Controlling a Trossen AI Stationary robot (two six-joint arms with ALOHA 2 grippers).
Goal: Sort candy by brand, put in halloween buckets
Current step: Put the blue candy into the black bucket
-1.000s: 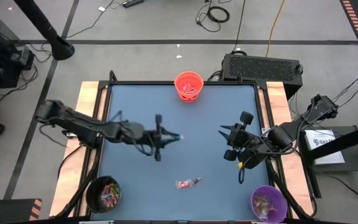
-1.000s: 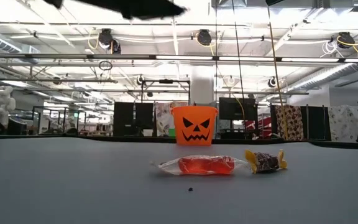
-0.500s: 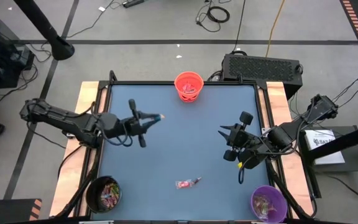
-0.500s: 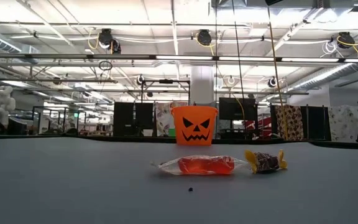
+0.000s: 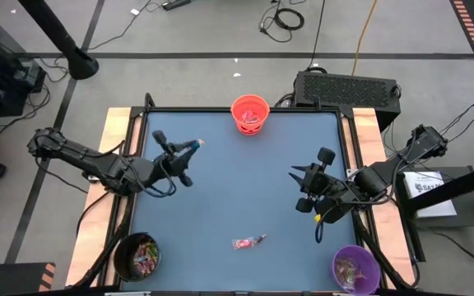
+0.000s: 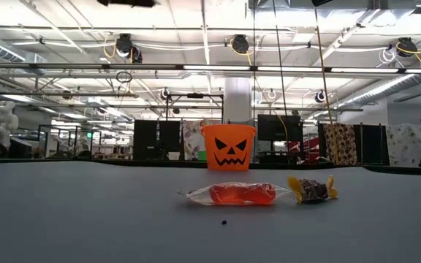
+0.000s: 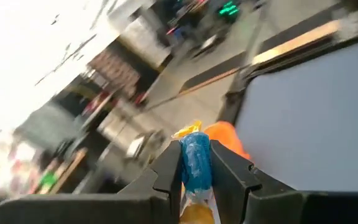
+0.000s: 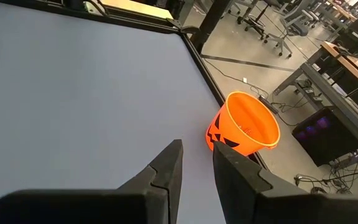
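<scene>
My left gripper [image 5: 194, 145] hangs over the table's left far part, left of the orange bucket [image 5: 250, 113], shut on a blue candy with yellow ends [image 7: 196, 163]. In the left wrist view the orange bucket [image 7: 227, 137] shows behind the fingers. A red candy [image 5: 242, 243] and a dark candy with yellow ends [image 5: 259, 238] lie flat on the table near its near edge; the low view shows the red candy [image 6: 236, 193] and the dark one [image 6: 312, 189]. My right gripper [image 5: 297, 187] waits at the right side, open by a narrow gap [image 8: 197, 163], holding nothing. My left gripper pinches the blue candy by its blue middle [image 7: 195, 177] between the two fingers. One yellow end [image 7: 189, 130] sticks out past the fingertips. The candy is lifted clear of the table.
The black bucket [image 5: 137, 256] stands at the near left corner and the purple bucket [image 5: 355, 268] at the near right corner, both with candy inside. The orange bucket [image 6: 229, 147] stands at the middle of the far edge. Wooden rails [image 5: 114, 148] border the table's left and right sides.
My left gripper has drawn back from the table's middle toward the left and far edges, carrying the blue candy, and its arm has folded in. The right arm and both candies on the table have kept still.
</scene>
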